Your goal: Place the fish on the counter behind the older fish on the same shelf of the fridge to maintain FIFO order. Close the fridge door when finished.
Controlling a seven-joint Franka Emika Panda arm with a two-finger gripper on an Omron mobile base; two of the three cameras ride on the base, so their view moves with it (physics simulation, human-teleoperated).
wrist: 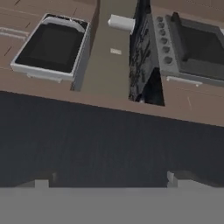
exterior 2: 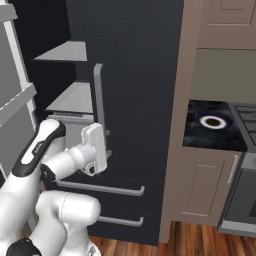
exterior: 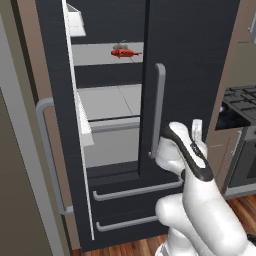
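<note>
Counted: one fridge, tall and black, left door swung open, right door shut. Two grey bar handles, one per door: right-door handle upright, left-door handle on the opened panel. Two lower drawers, each with a horizontal grey pull. Two light-grey shelves visible inside: upper shelf and a lower one. One red fish, lying toward the right edge of the upper shelf, close to the edge of the shut door. Grey fish likely the small grey item on the upper shelf, just behind the red fish.

One strip of black marble counter right of the fridge, over a beige cabinet; one dark ring-shaped item near the middle of that strip, too small to identify. Stove beyond the counter's right edge.

Arm: folded, elbow raised, forearm reaching toward the shut right door at about the level of the handle's lower end. Claw pointed at the black door face, very near it, contact not certain.

Claw state: two fingertips set wide apart at the bottom corners of the hand view, nothing between them; wide open, nothing held.
</note>
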